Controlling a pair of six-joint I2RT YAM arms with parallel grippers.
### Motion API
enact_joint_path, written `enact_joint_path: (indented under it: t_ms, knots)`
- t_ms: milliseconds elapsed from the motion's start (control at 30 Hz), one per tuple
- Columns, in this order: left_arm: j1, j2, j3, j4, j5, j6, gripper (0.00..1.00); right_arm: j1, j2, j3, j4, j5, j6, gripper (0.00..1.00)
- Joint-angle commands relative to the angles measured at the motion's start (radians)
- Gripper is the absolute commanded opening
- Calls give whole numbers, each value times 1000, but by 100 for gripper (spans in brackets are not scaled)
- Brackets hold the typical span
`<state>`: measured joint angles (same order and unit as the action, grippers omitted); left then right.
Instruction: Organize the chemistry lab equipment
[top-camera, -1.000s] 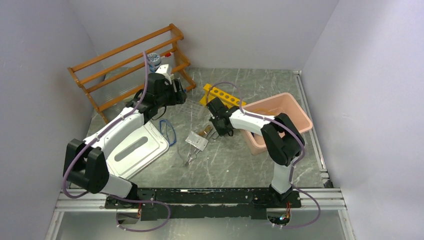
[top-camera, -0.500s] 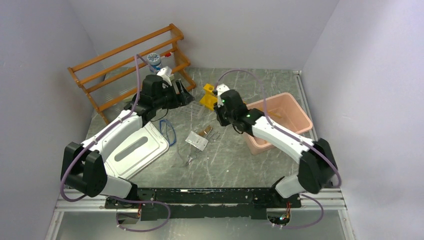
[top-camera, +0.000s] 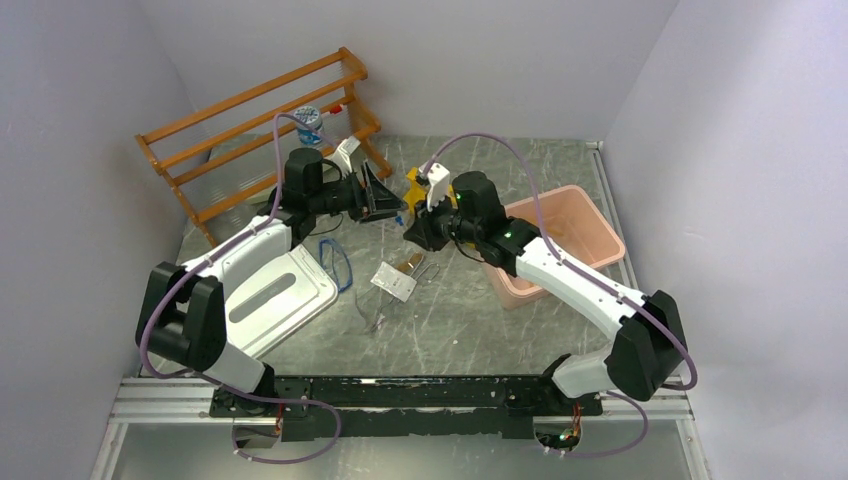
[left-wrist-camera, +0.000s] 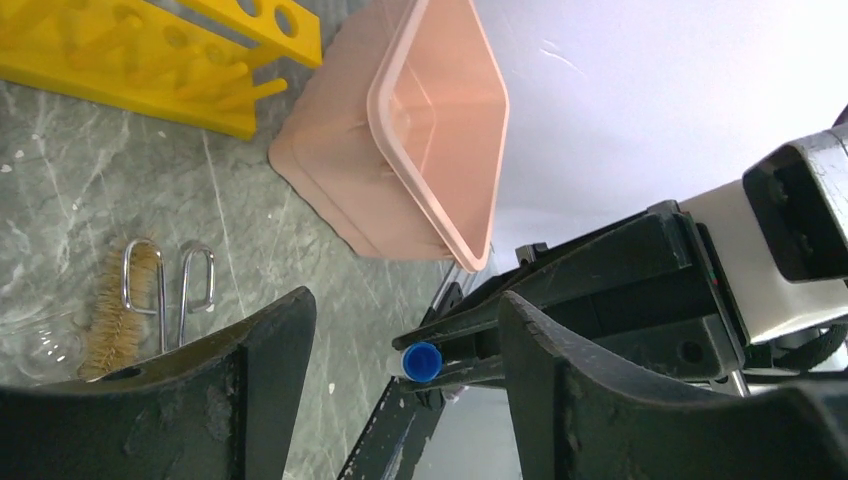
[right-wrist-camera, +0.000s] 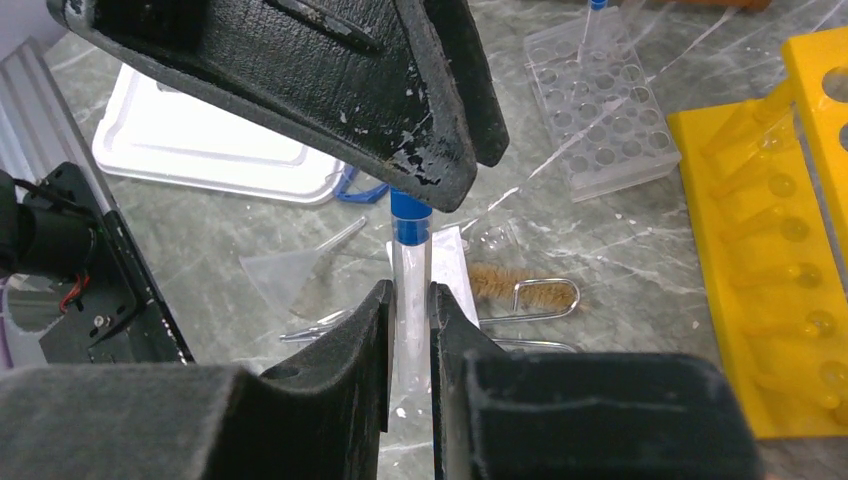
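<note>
My right gripper (right-wrist-camera: 410, 300) is shut on a clear tube (right-wrist-camera: 410, 285) with a blue cap (right-wrist-camera: 410, 222) and holds it above the table, cap pointing at my left gripper. My left gripper (left-wrist-camera: 405, 310) is open. The blue cap (left-wrist-camera: 421, 360) sits in the gap between its fingers, apart from both. In the top view the two grippers meet near the middle, left (top-camera: 392, 203) and right (top-camera: 416, 226). Below them lie a white packet (top-camera: 393, 282), a tan wire-handled brush (top-camera: 410, 264), a blue cord loop (top-camera: 338, 262) and metal tweezers (top-camera: 380, 316).
A yellow tube rack (top-camera: 414, 184) stands just behind the grippers. A pink bin (top-camera: 575, 225) is on the right, a white lid (top-camera: 265, 295) on the left, a wooden shelf rack (top-camera: 250, 125) at the back left. A clear well plate (right-wrist-camera: 600, 100) and a clear funnel (right-wrist-camera: 285, 270) lie on the table.
My right arm lifted from the table by the packet and swung left with the tube. My left gripper moved right from the wooden rack to meet it, its fingers around the cap.
</note>
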<state>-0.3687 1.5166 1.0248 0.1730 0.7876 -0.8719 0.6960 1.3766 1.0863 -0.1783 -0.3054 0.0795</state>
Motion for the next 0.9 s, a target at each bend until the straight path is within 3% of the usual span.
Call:
enact_joint_path:
  t_ms: [0,133,500,633,767,867]
  knots:
    - [7,-20,34,-32,80,46,69,3,20,42,-16,-15,-52,4]
    - [7,-7,81,-212,84,176,68,3,37,68,-36,-2,-85,4]
    - [7,26,98,-248,140,192,37,3,66,99,-89,16,-180,4]
    - [8,24,102,-257,119,200,32,5,76,105,-103,-10,-196,4]
    - [7,24,97,-239,121,185,29,7,80,107,-109,-23,-204,5]
    - [5,31,102,-249,126,186,35,10,86,110,-113,-30,-209,5]
